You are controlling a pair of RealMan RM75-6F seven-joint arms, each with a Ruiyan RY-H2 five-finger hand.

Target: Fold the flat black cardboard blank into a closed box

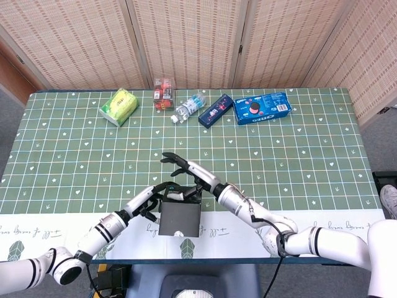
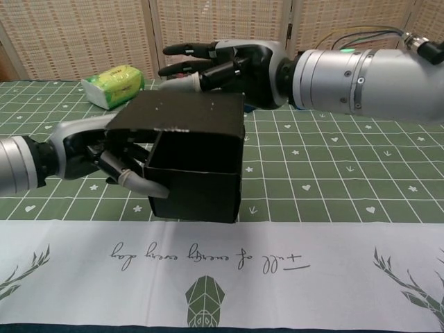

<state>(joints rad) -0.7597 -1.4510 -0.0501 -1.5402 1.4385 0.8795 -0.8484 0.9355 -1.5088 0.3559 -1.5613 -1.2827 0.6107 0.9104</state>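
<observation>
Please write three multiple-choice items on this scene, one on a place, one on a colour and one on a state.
1. Where is the black box?
A. by the table's near edge
B. among the snacks at the far edge
C. on the floor

2. What colour is the packet at the far left of the row of goods?
A. blue
B. yellow-green
C. red

3. How does the lid of the box lie?
A. standing upright
C. torn off
B. folded down over the top

Key: 1 A, the head view shows it on the white strip of cloth by the near edge, between the left hand and right hand. 2 B, its wrapper is yellow-green. 3 B, the chest view shows the flap lying over the box.
</observation>
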